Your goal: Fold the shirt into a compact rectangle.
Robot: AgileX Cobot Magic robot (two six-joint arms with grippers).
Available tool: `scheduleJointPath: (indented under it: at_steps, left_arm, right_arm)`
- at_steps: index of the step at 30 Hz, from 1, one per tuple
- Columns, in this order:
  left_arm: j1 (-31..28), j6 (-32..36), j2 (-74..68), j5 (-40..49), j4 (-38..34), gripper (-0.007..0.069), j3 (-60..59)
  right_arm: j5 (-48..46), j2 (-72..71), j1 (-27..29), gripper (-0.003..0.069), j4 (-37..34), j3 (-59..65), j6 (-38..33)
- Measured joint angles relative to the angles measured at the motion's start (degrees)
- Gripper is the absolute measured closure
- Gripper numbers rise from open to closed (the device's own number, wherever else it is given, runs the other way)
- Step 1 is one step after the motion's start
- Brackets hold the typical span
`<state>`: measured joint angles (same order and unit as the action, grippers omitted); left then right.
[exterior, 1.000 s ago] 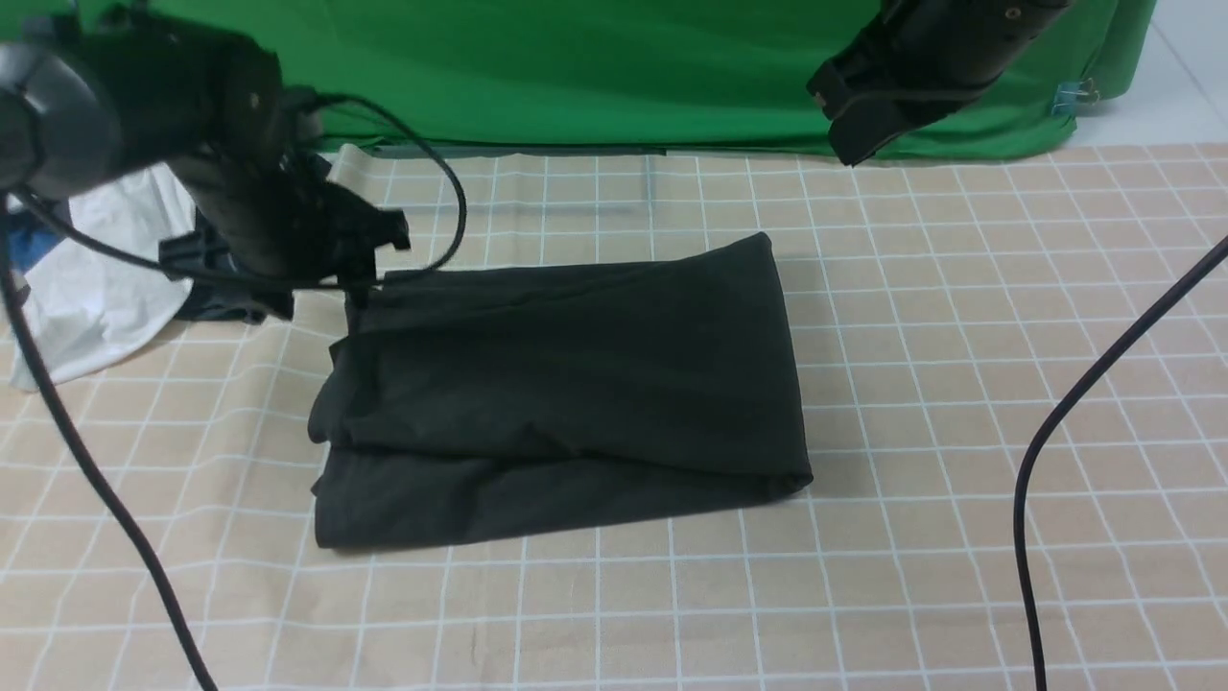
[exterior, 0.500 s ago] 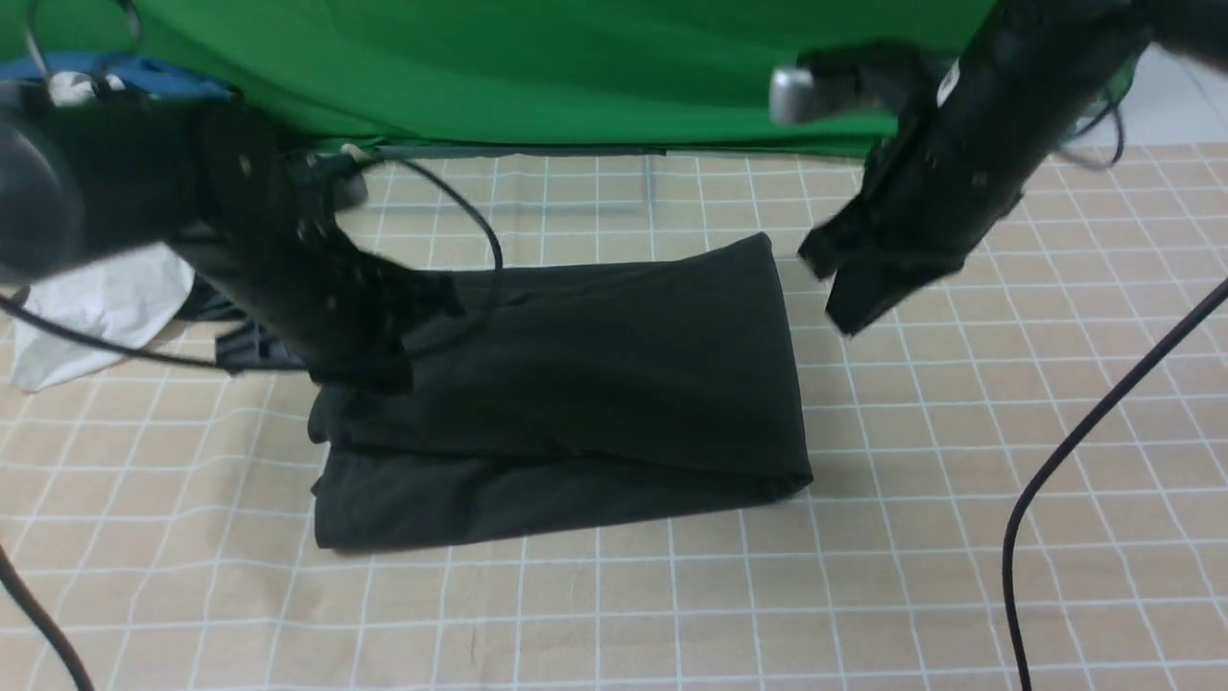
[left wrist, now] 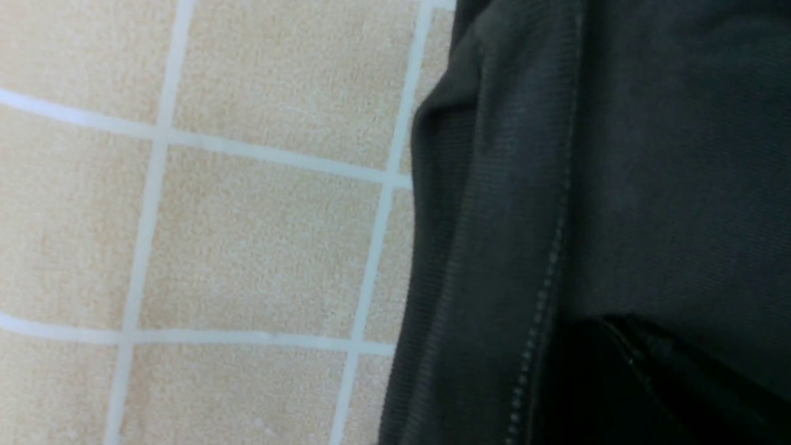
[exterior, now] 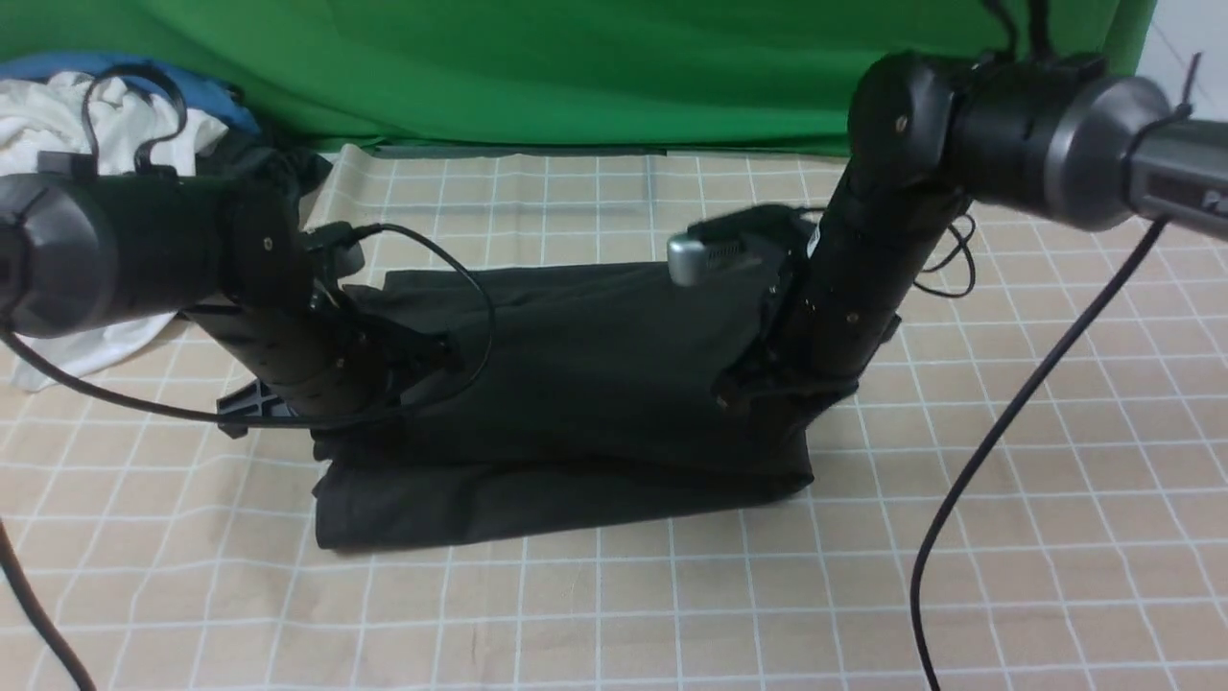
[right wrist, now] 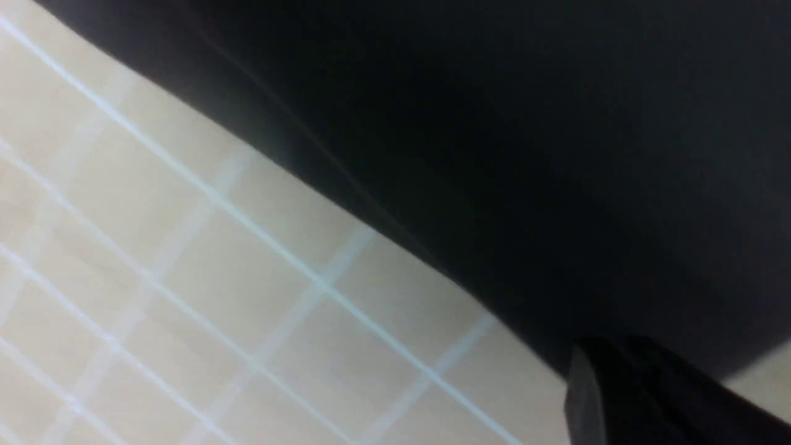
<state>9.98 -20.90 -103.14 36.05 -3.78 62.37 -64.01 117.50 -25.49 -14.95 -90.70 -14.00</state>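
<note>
Black soft-fabric shirt [left wrist: 618,185]: fills one side of the frame, a stitched hem with a ribbed edge running along its border, lying on the cloth. Beige table cloth with white grid lines [left wrist: 247,247]: fills the other side. Dark gripper part [left wrist: 624,383]: at the frame edge, over the fabric

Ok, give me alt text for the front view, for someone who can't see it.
A folded black shirt lies on a beige grid-patterned cloth, with two black robot arms lowered onto its left and right ends. A green backdrop hangs behind, and white clothes are heaped at far left.
</note>
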Motion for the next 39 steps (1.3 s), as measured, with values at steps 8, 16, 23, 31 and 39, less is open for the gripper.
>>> scheduleJointPath:
  at_steps: [8, 16, 23, 31, 39]
  left_arm:
    - [0.00, 0.06, -0.65, -0.18, 0.38, 0.0612, 0.18]
    - [0.00, 0.21, 8.07, 5.02, 1.23, 0.0612, 0.07]
    - [0.00, 0.58, 23.83, 11.11, 1.23, 0.0612, 0.02]
    - [0.00, 0.57, 53.50, 7.91, 1.06, 0.0612, -6.47]
    - [0.00, -0.62, 78.82, 0.30, 0.41, 0.0612, -22.03]
  right_arm:
    - [0.16, 2.19, 1.10, 0.0621, 7.18, 2.92, 2.47]
    - [-1.63, -3.33, 5.17, 0.0621, 7.50, 2.93, 3.12]
    - [-2.99, -22.06, 8.60, 0.0621, 7.84, 3.15, 4.01]
    - [18.09, -56.26, 8.73, 0.0621, 7.64, 14.96, 6.01]
    - [52.89, -89.10, 8.73, 0.0621, 8.08, 45.26, 3.54]
